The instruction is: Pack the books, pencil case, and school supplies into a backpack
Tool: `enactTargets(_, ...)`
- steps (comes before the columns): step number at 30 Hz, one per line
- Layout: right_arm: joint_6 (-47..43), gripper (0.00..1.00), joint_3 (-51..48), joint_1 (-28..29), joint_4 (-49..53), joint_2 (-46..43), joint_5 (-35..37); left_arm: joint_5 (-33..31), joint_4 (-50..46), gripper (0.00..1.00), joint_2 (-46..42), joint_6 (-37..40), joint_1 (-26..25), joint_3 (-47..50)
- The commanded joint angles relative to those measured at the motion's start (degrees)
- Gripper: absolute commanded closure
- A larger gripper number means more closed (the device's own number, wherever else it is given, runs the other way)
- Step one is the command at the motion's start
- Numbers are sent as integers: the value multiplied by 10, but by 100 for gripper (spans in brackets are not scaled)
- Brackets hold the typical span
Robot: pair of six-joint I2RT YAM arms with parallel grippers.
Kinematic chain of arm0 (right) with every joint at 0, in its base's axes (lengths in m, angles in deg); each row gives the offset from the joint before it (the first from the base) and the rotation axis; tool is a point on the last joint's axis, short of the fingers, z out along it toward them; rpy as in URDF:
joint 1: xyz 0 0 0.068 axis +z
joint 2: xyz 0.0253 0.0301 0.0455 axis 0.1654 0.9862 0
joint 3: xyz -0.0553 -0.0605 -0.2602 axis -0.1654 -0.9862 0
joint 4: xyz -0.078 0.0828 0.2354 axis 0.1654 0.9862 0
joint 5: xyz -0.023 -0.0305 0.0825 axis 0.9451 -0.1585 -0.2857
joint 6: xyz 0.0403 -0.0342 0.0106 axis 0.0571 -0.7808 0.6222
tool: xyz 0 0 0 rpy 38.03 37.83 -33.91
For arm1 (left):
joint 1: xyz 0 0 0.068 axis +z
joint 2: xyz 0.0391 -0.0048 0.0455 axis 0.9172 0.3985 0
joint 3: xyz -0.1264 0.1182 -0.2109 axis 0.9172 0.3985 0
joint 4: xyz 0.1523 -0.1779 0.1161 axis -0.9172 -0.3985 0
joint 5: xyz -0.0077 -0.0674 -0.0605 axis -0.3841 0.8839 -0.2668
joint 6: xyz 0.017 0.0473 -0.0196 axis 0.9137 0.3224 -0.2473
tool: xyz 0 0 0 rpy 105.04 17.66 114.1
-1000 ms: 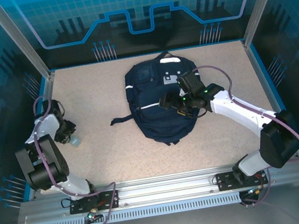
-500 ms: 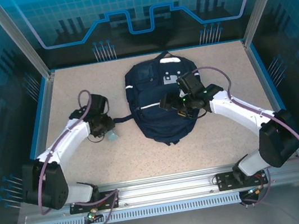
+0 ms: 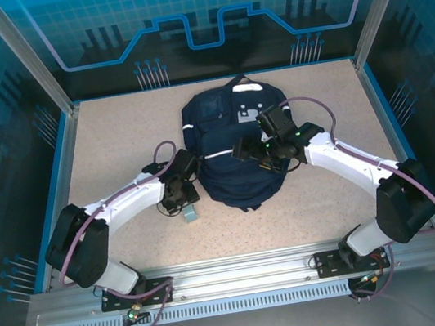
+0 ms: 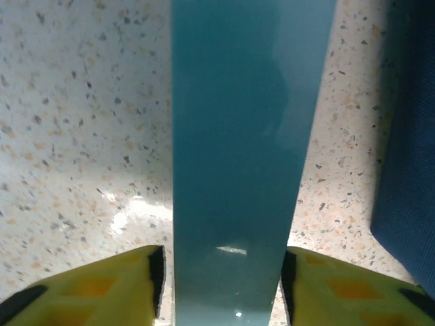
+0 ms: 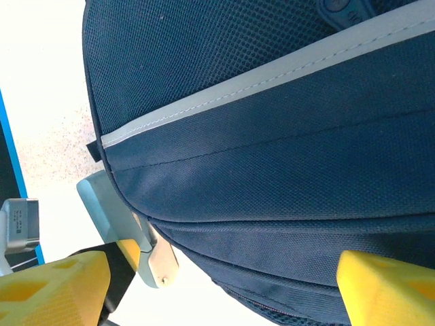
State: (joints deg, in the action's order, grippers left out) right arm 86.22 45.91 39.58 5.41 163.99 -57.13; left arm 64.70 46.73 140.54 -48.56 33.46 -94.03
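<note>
The navy backpack (image 3: 223,121) lies flat at the table's middle. My left gripper (image 3: 183,197) is at its lower left edge, over the table. A glossy teal slab (image 3: 190,213), one of the school supplies, stands between its yellow fingers (image 4: 102,285). The left pad stands a little off the teal slab (image 4: 238,136), so the left gripper (image 4: 221,258) is open. Navy fabric of the backpack (image 4: 408,136) shows at the right. My right gripper (image 3: 259,155) rests on the backpack (image 5: 272,136), open wide, with a bulge of fabric between its fingers (image 5: 54,285). The books are out of view.
Blue walls and metal posts (image 3: 27,61) fence the speckled table (image 3: 113,130). A black strap (image 3: 171,175) trails from the backpack's left side, under the left arm. A teal piece with a pale metal tab (image 5: 156,261) shows beside the backpack's edge.
My left arm swung from the table's far left to the backpack's lower left edge, carrying the teal slab. Its jaws have widened. The right arm has not moved.
</note>
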Motion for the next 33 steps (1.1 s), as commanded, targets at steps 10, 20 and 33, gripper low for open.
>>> enactTargets(10, -78, 13, 121, 119, 88, 64, 107, -4, -19, 11, -93, 116, 147, -72)
enactTargets(20, -151, 7, 341, 259, 190, 272, 142, -26, -35, 4, -194, 135, 253, -23)
enactTargets(33, -163, 15, 479, 293, 241, 421, 123, -14, -50, 3, -241, 157, 337, 13)
